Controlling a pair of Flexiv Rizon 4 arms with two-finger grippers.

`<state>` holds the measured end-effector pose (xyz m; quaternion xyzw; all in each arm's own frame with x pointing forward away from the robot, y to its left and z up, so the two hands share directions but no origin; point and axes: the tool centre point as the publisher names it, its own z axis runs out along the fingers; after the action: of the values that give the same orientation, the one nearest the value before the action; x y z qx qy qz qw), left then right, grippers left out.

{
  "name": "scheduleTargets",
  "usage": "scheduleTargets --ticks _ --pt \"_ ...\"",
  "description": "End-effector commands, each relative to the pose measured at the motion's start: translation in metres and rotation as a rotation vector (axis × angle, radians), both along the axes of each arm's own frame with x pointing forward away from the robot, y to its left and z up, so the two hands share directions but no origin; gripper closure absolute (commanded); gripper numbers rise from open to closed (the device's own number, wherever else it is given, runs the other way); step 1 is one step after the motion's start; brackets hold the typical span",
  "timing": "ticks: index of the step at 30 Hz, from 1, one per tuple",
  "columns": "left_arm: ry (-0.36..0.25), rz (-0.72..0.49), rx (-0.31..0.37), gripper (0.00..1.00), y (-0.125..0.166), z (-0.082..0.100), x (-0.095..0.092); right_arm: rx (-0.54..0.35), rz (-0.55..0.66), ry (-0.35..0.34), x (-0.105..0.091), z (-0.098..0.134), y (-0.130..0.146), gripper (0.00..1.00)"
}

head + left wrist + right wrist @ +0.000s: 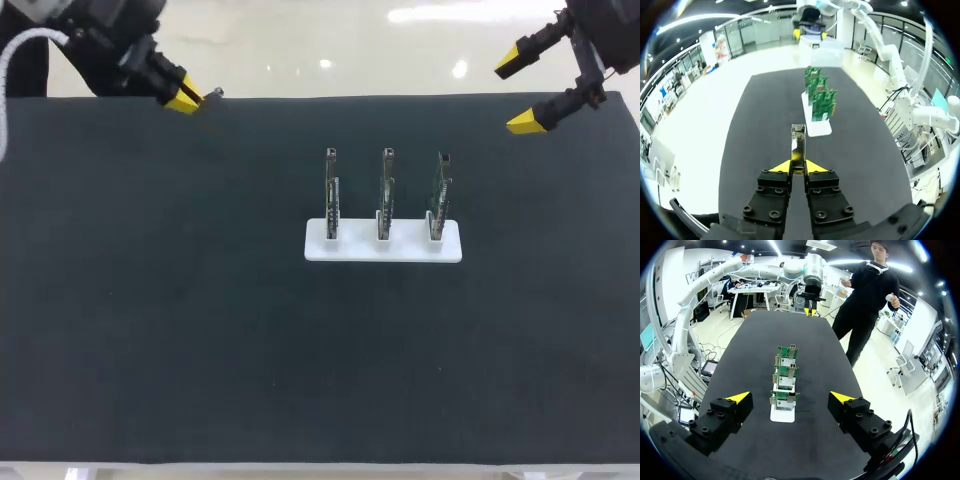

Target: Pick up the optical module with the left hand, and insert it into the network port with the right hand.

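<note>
Clamping the optical module [798, 142] between its yellow tips, the left gripper [798, 169] holds it jutting forward; farther ahead sits a white stand [818, 129] with three green boards [823, 102]. The right gripper [790, 397] gapes wide, the boards ahead of it.

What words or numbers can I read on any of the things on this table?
None can be read.
Boards: any print is too small to make out.
Module in the left gripper: no legible label.
Stand: plain white, no writing seen.
Table: plain dark top, no marks.
</note>
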<state>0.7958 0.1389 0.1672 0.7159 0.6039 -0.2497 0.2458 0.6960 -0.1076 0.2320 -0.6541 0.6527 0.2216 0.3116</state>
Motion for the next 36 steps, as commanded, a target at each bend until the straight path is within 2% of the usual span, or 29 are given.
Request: scheduleTargets --ticks 1,6,7,22,24,26,29,32,34,36 --pt "-0.055 0.041 -0.130 1.00 0.009 0.009 -0.029 0.002 0.000 -0.001 0.000 0.000 0.000 0.00" --pt "-0.031 0.044 -0.241 1.00 0.007 0.032 -0.042 0.002 0.000 -0.001 0.000 0.000 0.000 0.00" --pt "-0.013 0.053 -0.241 1.00 0.006 0.038 -0.044 0.002 0.000 -0.001 0.000 0.000 0.000 0.00" --pt "-0.013 0.053 -0.241 1.00 0.006 0.038 -0.044 0.002 0.000 -0.001 0.000 0.000 0.000 0.00" --pt "-0.037 0.049 -0.292 1.00 0.005 0.036 -0.048 0.002 0.000 -0.001 0.000 0.000 0.000 0.00" --pt "-0.076 0.070 -0.409 1.00 -0.004 0.037 -0.052 0.002 0.000 -0.001 0.000 0.000 0.000 0.00" --pt "-0.095 0.078 -0.514 1.00 -0.021 0.043 -0.058 0.002 0.000 -0.001 0.000 0.000 0.000 0.00" --pt "-0.142 0.113 -0.557 1.00 -0.044 0.044 -0.063 0.002 0.000 -0.001 0.000 0.000 0.000 0.00" --pt "-0.150 0.127 -0.608 1.00 -0.059 0.044 -0.066 0.002 0.000 -0.001 0.000 0.000 0.000 0.00" --pt "-0.143 0.140 -0.630 1.00 -0.072 0.044 -0.067 0.002 0.000 -0.001 0.000 0.000 0.000 0.00"
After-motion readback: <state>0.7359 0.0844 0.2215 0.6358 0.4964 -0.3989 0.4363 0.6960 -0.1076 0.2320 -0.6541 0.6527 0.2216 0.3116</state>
